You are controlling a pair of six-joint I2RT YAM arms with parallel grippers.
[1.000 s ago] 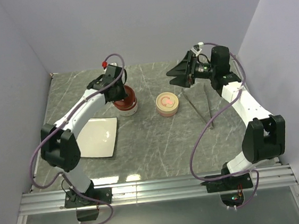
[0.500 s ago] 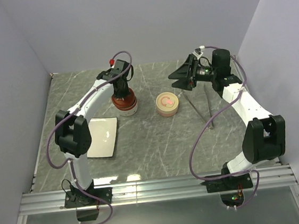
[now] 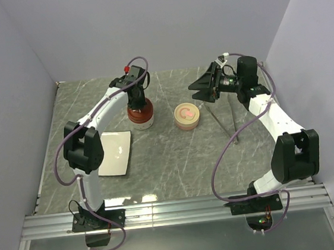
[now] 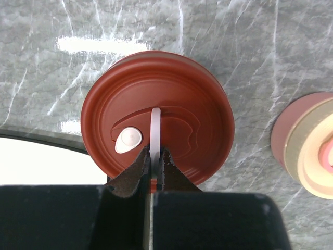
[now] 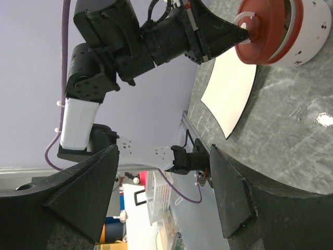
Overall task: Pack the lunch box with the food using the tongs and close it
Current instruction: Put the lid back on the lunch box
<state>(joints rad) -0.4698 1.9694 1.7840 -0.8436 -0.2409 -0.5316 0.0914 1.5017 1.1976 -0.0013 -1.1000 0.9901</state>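
On the lid (image 4: 197,104), the left claw (image 4: 154,154) pinches its white loop (image 4: 155,125), maybe to shut the box (image 3: 142,123); the right claw (image 3: 201,89) hangs wide.

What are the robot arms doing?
The left gripper is pinched shut on the white handle of the red lid, which sits on the round lunch box. The right gripper hangs open in the air, holding nothing. The tongs lie on the table near it, and the white plate looks empty.
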